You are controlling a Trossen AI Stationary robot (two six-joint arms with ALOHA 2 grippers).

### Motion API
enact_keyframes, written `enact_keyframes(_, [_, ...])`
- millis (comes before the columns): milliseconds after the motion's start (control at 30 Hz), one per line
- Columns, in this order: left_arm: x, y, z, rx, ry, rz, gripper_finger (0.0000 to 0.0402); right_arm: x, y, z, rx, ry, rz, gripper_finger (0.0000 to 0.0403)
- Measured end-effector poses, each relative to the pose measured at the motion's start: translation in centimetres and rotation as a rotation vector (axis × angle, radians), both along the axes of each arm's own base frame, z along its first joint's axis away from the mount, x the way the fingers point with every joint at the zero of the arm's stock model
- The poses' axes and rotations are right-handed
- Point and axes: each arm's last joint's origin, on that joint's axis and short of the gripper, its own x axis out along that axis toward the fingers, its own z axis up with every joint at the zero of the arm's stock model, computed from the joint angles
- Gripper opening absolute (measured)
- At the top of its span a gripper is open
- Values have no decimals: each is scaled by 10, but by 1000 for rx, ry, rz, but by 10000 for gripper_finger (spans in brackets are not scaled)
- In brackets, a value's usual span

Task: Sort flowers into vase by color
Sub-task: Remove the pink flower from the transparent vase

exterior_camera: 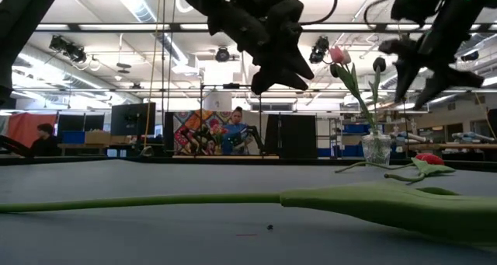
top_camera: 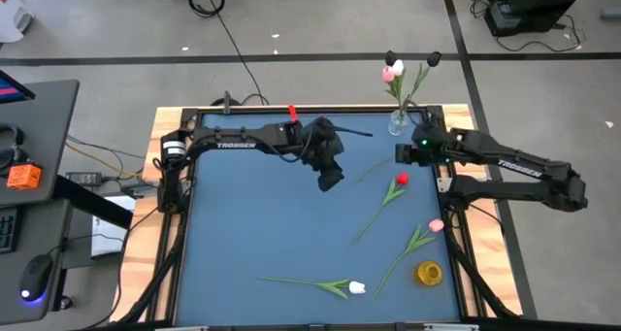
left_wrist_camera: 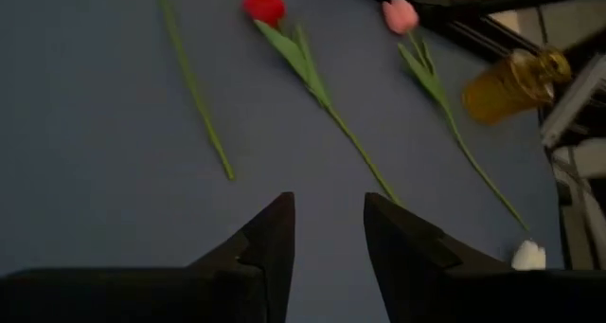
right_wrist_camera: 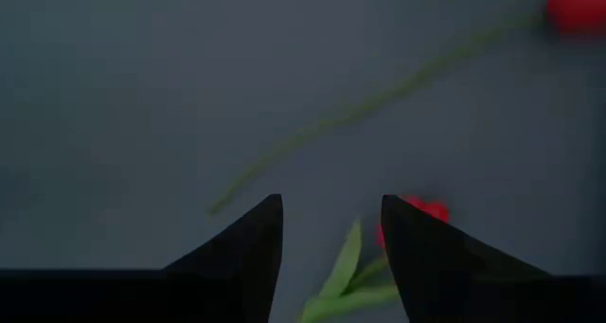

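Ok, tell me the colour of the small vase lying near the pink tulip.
Amber yellow vase, clearest in the left wrist view.

Red tulip (right_wrist_camera: 417, 219) head partly hidden behind right gripper's fingers (right_wrist_camera: 445, 266). Second red head (right_wrist_camera: 578, 3), blurred, is cut by frame edge; possibly another tulip.

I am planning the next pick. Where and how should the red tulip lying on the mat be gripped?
Grip the red tulip on its bare stem, below the leaf, coming straight down with the fingers across the stem. It lies flat and diagonal, and the head looks soft. The right gripper, open, hovers closest, near the head.
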Motion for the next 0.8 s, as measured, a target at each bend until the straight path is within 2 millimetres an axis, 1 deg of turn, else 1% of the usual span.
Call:
enact_keyframes(100, [1,-3,0,-11,14,55,132,5,0,-17,75,25,-41,187])
enact_keyframes(233, [2,-10,0,-3,20,79,132,14,-5,-31,96,17,-90,187])
enact_keyframes(400, [3,-16,-1,2,29,70,132,25,-14,-42,139,5,-206,187])
enact_keyframes(567, [-2,-16,-5,29,91,83,132,31,-23,-52,169,37,-284,187])
enact_keyframes(700, [-6,-12,-9,55,150,84,132,34,-29,-57,179,46,-307,187])
enact_keyframes(800, [-9,-9,-11,63,181,79,132,37,-31,-57,189,10,-262,187])
